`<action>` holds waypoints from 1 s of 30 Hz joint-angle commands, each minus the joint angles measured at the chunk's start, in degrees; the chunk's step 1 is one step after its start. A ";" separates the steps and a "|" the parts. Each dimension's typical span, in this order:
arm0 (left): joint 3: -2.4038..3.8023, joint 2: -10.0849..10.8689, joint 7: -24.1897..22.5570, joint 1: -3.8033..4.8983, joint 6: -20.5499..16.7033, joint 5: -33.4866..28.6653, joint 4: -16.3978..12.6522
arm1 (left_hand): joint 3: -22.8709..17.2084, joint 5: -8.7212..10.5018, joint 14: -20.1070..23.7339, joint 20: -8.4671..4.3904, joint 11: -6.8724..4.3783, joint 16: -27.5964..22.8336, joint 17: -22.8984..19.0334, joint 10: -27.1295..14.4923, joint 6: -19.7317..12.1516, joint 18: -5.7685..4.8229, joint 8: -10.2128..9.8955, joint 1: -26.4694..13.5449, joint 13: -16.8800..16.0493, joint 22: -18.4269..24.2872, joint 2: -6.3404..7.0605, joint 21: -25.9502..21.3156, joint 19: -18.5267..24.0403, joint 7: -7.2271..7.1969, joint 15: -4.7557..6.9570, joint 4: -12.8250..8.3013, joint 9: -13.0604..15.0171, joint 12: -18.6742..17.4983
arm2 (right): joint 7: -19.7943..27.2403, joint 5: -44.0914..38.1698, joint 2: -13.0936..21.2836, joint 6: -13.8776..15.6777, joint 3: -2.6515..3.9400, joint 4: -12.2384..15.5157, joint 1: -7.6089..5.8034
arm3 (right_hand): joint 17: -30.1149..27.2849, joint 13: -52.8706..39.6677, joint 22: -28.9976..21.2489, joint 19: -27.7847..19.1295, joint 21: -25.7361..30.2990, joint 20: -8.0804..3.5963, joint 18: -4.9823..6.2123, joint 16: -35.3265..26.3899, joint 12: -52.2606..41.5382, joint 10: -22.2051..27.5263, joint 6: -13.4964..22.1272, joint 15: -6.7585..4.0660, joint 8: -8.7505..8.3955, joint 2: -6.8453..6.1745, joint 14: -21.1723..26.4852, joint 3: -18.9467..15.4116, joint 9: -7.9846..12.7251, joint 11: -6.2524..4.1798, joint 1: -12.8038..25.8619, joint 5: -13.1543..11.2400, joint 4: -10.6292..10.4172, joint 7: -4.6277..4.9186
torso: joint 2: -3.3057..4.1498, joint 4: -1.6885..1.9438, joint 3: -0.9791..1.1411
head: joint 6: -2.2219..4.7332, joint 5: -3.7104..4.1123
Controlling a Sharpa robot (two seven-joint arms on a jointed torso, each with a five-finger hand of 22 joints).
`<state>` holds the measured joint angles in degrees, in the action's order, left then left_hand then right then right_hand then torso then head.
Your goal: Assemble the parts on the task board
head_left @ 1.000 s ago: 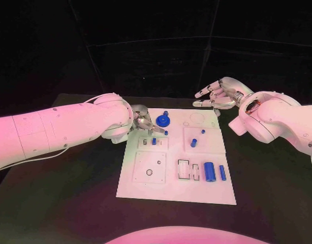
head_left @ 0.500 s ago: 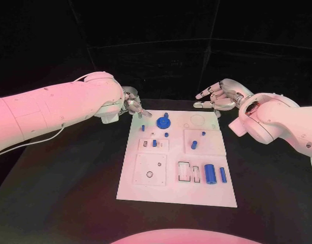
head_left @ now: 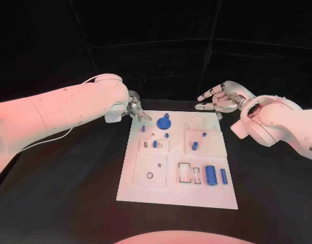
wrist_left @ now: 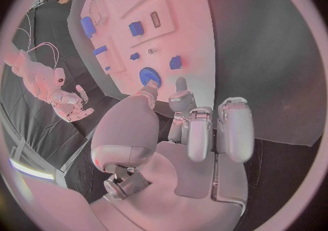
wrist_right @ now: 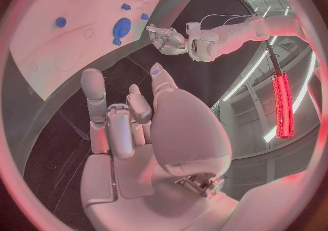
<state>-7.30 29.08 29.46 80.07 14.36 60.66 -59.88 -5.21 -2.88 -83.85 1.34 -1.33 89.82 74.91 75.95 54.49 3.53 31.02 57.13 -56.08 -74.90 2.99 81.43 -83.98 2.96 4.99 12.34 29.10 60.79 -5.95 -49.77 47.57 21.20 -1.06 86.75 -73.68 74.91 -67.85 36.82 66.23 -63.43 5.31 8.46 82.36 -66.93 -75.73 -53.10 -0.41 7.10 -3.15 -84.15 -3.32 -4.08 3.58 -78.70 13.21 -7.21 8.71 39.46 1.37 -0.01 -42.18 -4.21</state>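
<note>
The white task board (head_left: 178,190) lies in the middle of the black table. At its far end stands a round blue disc (head_left: 163,122) with a short peg on top, seen too in the left wrist view (wrist_left: 149,75) and the right wrist view (wrist_right: 122,26). Small blue parts (head_left: 143,128) (head_left: 195,145) stand around the board's middle, and a blue cylinder (head_left: 210,175) lies by a thin blue rod (head_left: 222,176) nearer me. My left hand (head_left: 135,109) (wrist_left: 198,127) hovers off the far left corner, holding nothing. My right hand (head_left: 218,99) (wrist_right: 130,116) hangs beyond the far right corner, fingers spread, holding nothing.
Rectangular slots (head_left: 189,172) and a square plate with a round hole (head_left: 150,170) mark the board's near half. Black table (head_left: 68,173) surrounds the board on all sides. The two white arms (head_left: 46,117) (head_left: 288,127) flank the board's far end.
My left hand has drawn back from beside the blue disc to just off the board's far left corner. A small blue part now shows where it was. The right hand has barely moved.
</note>
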 commanded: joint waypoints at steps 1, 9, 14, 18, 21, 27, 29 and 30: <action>0.07 -0.84 -0.09 -0.23 2.10 1.38 1.26 | 0.40 0.06 -6.15 0.36 0.09 0.18 15.09 0.07 0.40 -0.58 0.04 -0.26 0.05 -2.06 -0.35 -0.08 -0.21 -0.08 -0.35 0.04 -0.07 0.11 | 0.51 0.13 -0.14 -0.15 0.03 0.02 -0.13 | 0.01 0.06 -0.08 -0.20 0.20 0.00 0.77 -0.24 0.27 0.25 0.15 -0.39 0.29 0.18 -2.48 -0.27 0.07 0.01 0.37 0.32 -0.11 -0.05 | 0.04 0.07 0.00 | 0.00 0.08; 0.06 -2.20 -0.13 -0.91 2.90 1.74 3.17 | 0.78 0.07 -6.15 0.35 0.08 0.18 15.09 -0.07 0.43 -0.55 0.03 -0.11 0.32 -1.94 -0.25 -0.18 -0.15 -0.09 -0.34 0.09 -0.15 -0.09 | 0.55 0.13 -0.28 -0.20 0.03 0.02 -0.13 | 0.00 0.09 -0.14 -0.20 0.25 0.00 0.77 -0.26 0.28 0.26 0.18 -0.39 0.30 0.30 -2.48 -0.25 0.07 0.01 0.33 0.38 -0.14 -0.04 | 0.00 -0.03 0.03 | -0.20 -0.14; 0.05 -2.61 -0.12 -1.14 3.36 1.78 3.80 | 1.16 0.06 -6.15 0.35 0.09 0.18 15.09 -0.32 0.40 -0.48 -0.01 0.52 0.67 -1.65 -0.32 -0.40 0.01 -0.07 -0.35 -0.03 -0.29 -0.35 | 0.55 0.13 -0.29 -0.22 0.03 0.03 -0.13 | 0.02 0.09 -0.15 -0.19 0.27 -0.01 0.77 -0.26 0.27 0.26 0.19 -0.39 0.32 0.37 -2.48 -0.23 0.07 0.01 0.28 0.43 -0.13 -0.04 | 0.09 -0.09 -0.05 | -0.26 -0.18; 0.05 -2.91 -0.06 -1.22 3.92 1.79 4.24 | 1.34 0.05 -6.15 0.35 0.11 0.18 15.09 -0.42 0.40 -0.47 -0.03 1.13 0.79 -1.61 -0.61 -0.45 0.04 -0.06 -0.35 -0.15 -0.41 -0.41 | 0.55 0.13 -0.32 -0.25 0.03 0.01 -0.13 | 0.00 0.10 -0.17 -0.17 0.31 -0.01 0.77 -0.29 0.26 0.26 0.22 -0.40 0.34 0.49 -2.49 -0.20 0.08 0.00 0.19 0.54 -0.12 -0.04 | 0.01 -0.04 -0.01 | -0.38 -0.16; 0.05 -3.00 -0.03 -1.24 4.23 1.79 4.38 | 1.46 0.05 -6.15 0.36 0.11 0.18 15.09 -0.45 0.40 -0.47 -0.04 1.56 0.81 -1.60 -0.83 -0.47 0.05 -0.05 -0.36 -0.24 -0.49 -0.39 | 0.55 0.13 -0.33 -0.26 0.03 0.02 -0.13 | 0.00 0.10 -0.17 -0.17 0.31 -0.01 0.77 -0.29 0.26 0.26 0.22 -0.40 0.34 0.49 -2.49 -0.20 0.08 0.00 0.19 0.54 -0.12 -0.04 | 0.03 -0.02 0.01 | -0.49 -0.14; 0.05 -3.14 0.07 -1.26 5.32 1.79 4.45 | 1.60 0.05 -6.15 0.37 0.12 0.18 15.09 -0.52 0.42 -0.45 -0.04 2.07 0.95 -1.52 -1.05 -0.55 0.10 -0.04 -0.37 -0.39 -0.58 -0.45 | 0.57 0.13 -0.41 -0.30 0.03 -0.04 -0.13 | 0.00 0.14 -0.22 -0.16 0.36 -0.01 0.77 -0.31 0.29 0.27 0.23 -0.40 0.36 0.60 -2.50 -0.16 0.07 0.00 0.10 0.65 -0.11 -0.04 | 0.00 0.01 0.00 | -0.59 -0.12; 0.05 -3.14 0.10 -1.26 5.59 1.79 4.40 | 1.61 0.05 -6.15 0.37 0.12 0.18 15.09 -0.53 0.42 -0.45 -0.04 2.08 0.95 -1.50 -1.05 -0.56 0.11 -0.04 -0.37 -0.39 -0.58 -0.46 | 0.59 0.13 -0.43 -0.30 0.03 -0.05 -0.12 | 0.00 0.14 -0.22 -0.16 0.36 -0.01 0.77 -0.31 0.29 0.27 0.23 -0.40 0.36 0.60 -2.50 -0.16 0.07 0.00 0.10 0.65 -0.11 -0.04 | 0.00 0.04 0.00 | -0.69 -0.07; 0.05 -3.12 0.11 -1.26 5.75 1.79 4.35 | 1.65 0.05 -6.15 0.37 0.12 0.18 15.09 -0.56 0.42 -0.43 -0.05 2.26 1.00 -1.43 -1.13 -0.62 0.14 -0.03 -0.38 -0.46 -0.62 -0.49 | 0.60 0.13 -0.45 -0.31 0.03 -0.06 -0.12 | 0.00 0.14 -0.22 -0.16 0.36 -0.01 0.77 -0.31 0.29 0.27 0.23 -0.40 0.36 0.60 -2.50 -0.16 0.07 0.00 0.10 0.65 -0.11 -0.04 | 0.01 0.01 0.00 | -0.72 -0.07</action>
<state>-7.30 25.99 29.45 78.73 18.40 62.01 -55.46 -3.94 -2.88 -83.85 1.34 -1.13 89.82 74.91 75.74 54.48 3.53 31.06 58.78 -55.13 -74.91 1.86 81.01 -83.98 2.96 5.00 11.83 28.54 60.58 -5.89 -49.77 47.19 21.15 -1.06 86.65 -73.67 74.90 -67.75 36.65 66.23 -63.43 5.31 8.46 82.36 -66.93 -75.74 -53.10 -0.41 7.10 -3.15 -84.15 -3.32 -4.09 3.58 -78.71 13.48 -7.21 8.71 39.49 1.35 -0.02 -42.84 -4.31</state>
